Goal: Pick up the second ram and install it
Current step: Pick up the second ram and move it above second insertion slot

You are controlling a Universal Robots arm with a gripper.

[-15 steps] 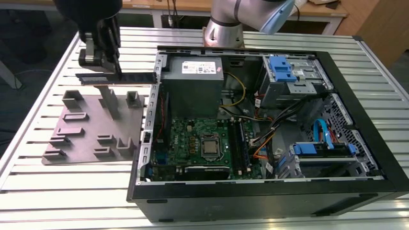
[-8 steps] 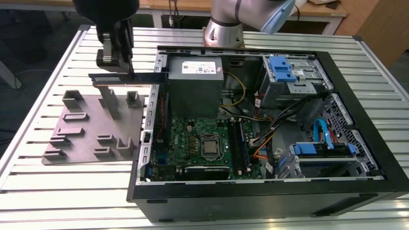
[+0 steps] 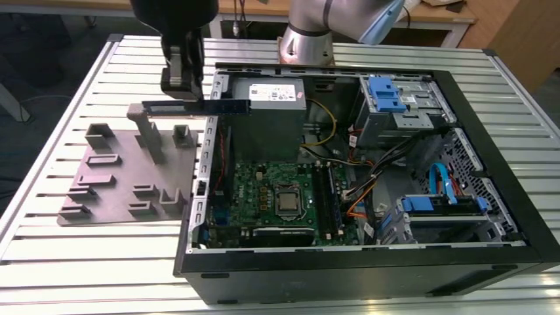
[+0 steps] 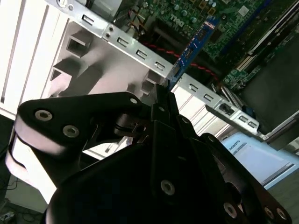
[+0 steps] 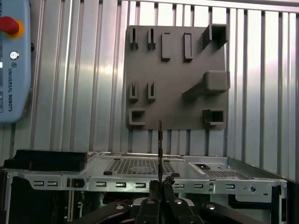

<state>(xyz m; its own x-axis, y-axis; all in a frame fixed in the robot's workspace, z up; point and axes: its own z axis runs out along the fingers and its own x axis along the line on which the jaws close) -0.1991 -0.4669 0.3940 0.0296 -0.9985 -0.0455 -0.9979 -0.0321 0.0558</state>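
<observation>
In the exterior view, the second ram (image 3: 223,106) is a long dark stick held level in the air. It hangs above the gap between the grey fixture plate (image 3: 122,177) and the open computer case (image 3: 490,164). My gripper (image 3: 183,97) is shut on it from above, near its middle. In the second wrist view the ram (image 4: 194,46) is blue and sticks out from my gripper (image 4: 163,93) towards the green motherboard (image 4: 224,18). The first wrist view has the ram (image 5: 160,144) edge-on as a thin line rising from my gripper (image 5: 160,184).
The motherboard (image 3: 271,190) lies flat inside the case, with long black slots (image 3: 328,197) beside the processor socket. Orange and blue cables and blue drive cages fill the case on the exterior view's right. A teach pendant (image 5: 14,60) lies on the slatted table (image 3: 70,98).
</observation>
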